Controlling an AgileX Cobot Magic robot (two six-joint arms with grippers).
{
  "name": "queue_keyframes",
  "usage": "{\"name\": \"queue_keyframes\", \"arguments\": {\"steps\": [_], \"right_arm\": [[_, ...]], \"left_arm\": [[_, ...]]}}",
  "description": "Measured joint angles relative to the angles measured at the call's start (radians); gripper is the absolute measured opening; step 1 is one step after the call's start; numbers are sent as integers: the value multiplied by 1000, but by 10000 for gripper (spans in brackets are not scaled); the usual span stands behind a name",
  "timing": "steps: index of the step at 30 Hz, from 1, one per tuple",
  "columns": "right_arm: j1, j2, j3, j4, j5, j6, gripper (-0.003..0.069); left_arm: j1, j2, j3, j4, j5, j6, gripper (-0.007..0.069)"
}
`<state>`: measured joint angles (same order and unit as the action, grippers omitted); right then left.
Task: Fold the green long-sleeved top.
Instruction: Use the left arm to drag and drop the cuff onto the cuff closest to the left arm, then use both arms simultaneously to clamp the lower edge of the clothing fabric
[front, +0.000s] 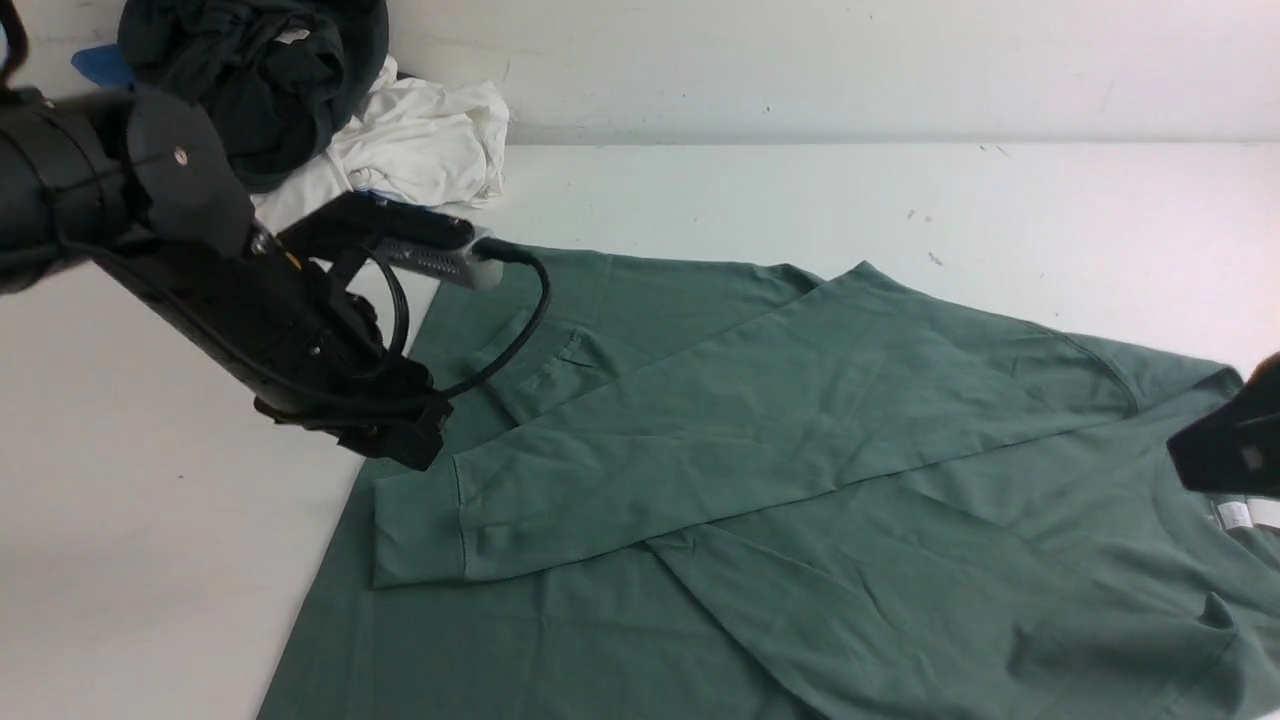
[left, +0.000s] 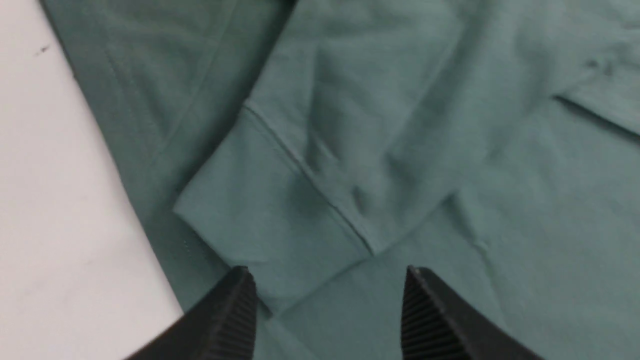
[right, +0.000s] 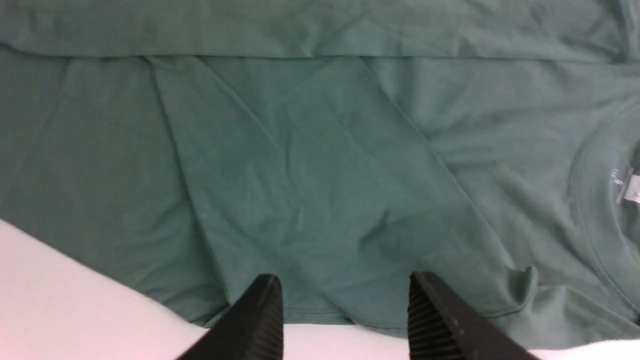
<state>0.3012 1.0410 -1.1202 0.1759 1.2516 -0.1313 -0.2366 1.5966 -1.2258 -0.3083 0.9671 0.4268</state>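
With the far sleeve laid across the top on the table, sleeve-folding looks to be in hand; left gripper and right gripper, both partly open and empty, probably need side-edge grips next.

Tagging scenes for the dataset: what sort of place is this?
Likely a robot test or data-collection bench rather than a home: a black robot arm with exposed cabling, a plain white work surface with a green top spread on it, and heaped garments at the back.
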Motion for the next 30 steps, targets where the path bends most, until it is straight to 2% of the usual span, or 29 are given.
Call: {"name": "queue_keyframes", "arguments": {"steps": [3,5,6,9,12,16,17,18,22,26,30], "right_arm": [[57,-11,0,27,1,-24,325],[140,-22,10,46,1,-43,325],[146,-23,14,47,1,-45,325],[244,-29,67,41,2,-51,325],[277,-30,112,31,2,-53,325],[293,-33,182,-8,2,-54,325],[293,-33,192,-16,2,-54,325],[293,-33,195,-17,2,-54,325],[293,-33,201,-23,1,-54,325],[293,-33,201,-24,1,-54,325],[293,-33,201,-34,0,-54,325]], "left_arm": [[-61,-68,0,59,99,5,398],[-137,-129,47,161,203,9,403],[-147,-132,60,171,209,10,403],[-186,-153,201,302,240,11,403],[-187,-151,289,330,222,24,403],[-187,-141,428,341,130,132,405],[-187,-133,466,341,93,190,405],[-187,-131,466,341,88,190,405],[-187,-84,526,341,-18,312,405],[-187,-32,530,342,-102,329,405],[-187,-1,527,349,-118,333,400]]}}
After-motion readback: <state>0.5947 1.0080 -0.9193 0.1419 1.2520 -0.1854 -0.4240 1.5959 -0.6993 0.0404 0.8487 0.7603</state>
